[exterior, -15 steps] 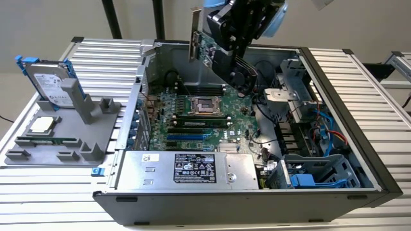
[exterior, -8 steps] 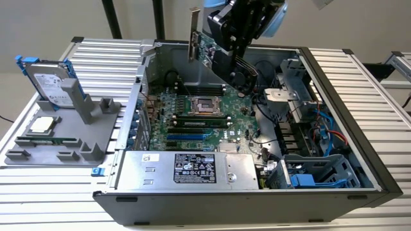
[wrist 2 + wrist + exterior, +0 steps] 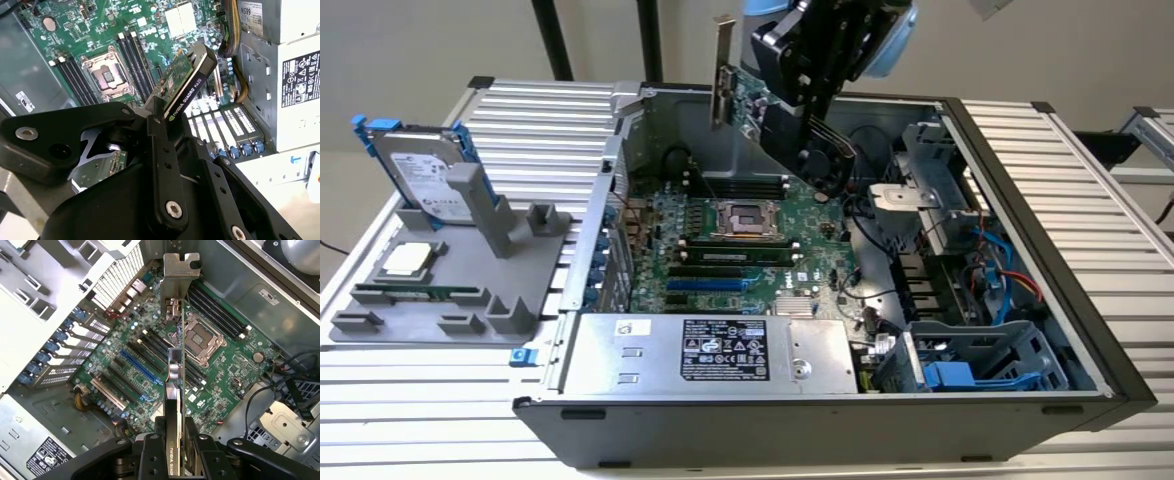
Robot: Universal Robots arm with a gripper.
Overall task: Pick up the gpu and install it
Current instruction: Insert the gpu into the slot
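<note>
The gpu (image 3: 754,105), a green card with a black cooler and a silver bracket (image 3: 720,70), hangs in the air above the open computer case (image 3: 1067,300). My gripper (image 3: 817,120) is shut on its cooler end, with the bracket end pointing away. In the first wrist view the gpu (image 3: 175,345) appears edge-on over the motherboard (image 3: 225,370), above the blue and black expansion slots (image 3: 137,365), held by my gripper (image 3: 172,452). In the second wrist view the black fingers (image 3: 162,160) clamp the gpu (image 3: 187,85) on both faces.
A grey fixture (image 3: 440,300) on the exterior view's left holds a hard drive in a blue frame (image 3: 427,170), a processor chip (image 3: 407,258) and a memory stick (image 3: 420,295). Inside the case sit the power supply (image 3: 707,350), cables (image 3: 1007,280) and a drive cage (image 3: 974,360).
</note>
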